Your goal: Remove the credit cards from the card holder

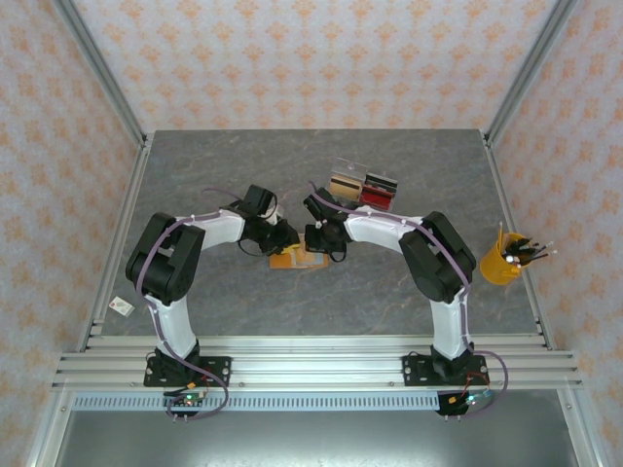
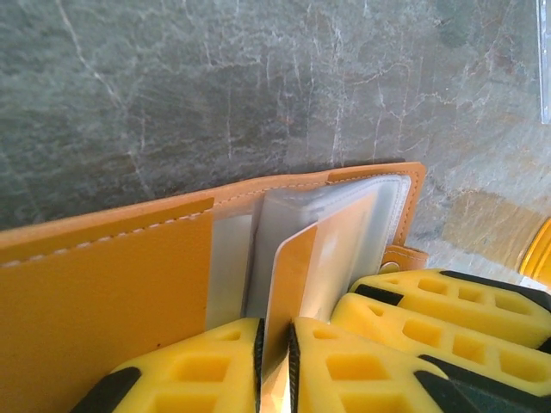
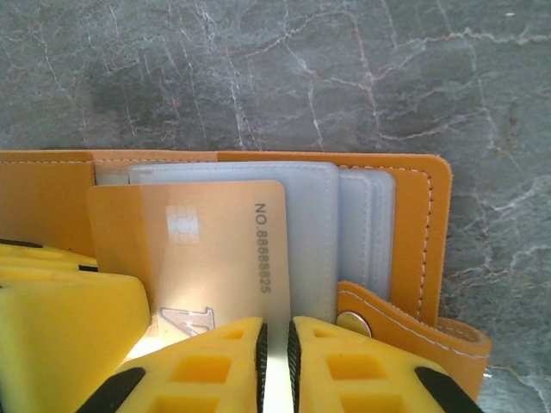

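Observation:
The orange card holder (image 1: 292,259) lies open mid-table between both arms, its clear sleeves (image 3: 314,232) fanned out. A pale credit card (image 2: 293,275) with a chip and printed number (image 3: 215,249) sticks partly out of a sleeve. My left gripper (image 2: 275,361) is closing on the card's near edge. My right gripper (image 3: 276,361) is shut on the card's right edge. The right gripper's yellow fingers (image 2: 448,310) sit close on the right of the left one's. The left gripper's fingers (image 3: 60,327) show at left. From above, both grippers (image 1: 289,241) (image 1: 317,243) meet over the wallet.
A clear plastic case with tan, black and red blocks (image 1: 362,185) stands just behind the wallet. A yellow cup of pens (image 1: 504,261) is at the right edge. A small white tag (image 1: 121,306) lies on the mat at left.

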